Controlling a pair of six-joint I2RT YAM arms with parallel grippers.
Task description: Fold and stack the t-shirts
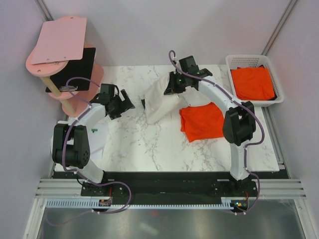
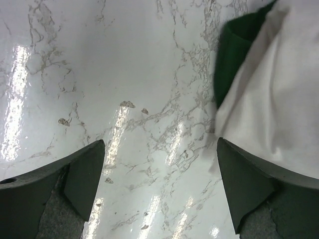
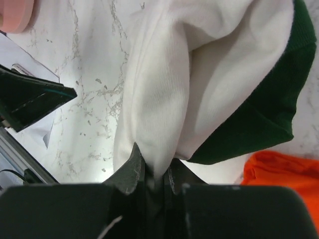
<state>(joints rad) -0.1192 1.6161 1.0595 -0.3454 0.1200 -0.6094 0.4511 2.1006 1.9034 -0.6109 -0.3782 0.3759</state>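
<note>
Left gripper (image 2: 159, 152) hanging released; right gripper (image 3: 152, 167) clenching the white shirt (image 1: 160, 102).
Left fingers are gaping over bare table (image 1: 139, 144), beside the shirt's green sleeve. The shirt is draping mid-table; one orange shirt (image 1: 202, 121) is lying to its right, another (image 1: 254, 82) sitting in the basket (image 1: 249, 59).

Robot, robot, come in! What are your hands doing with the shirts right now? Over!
Left gripper open, empty, over bare table. Right gripper shut on cream-white shirt, one end raised. Orange shirt on table close beside it.
</note>
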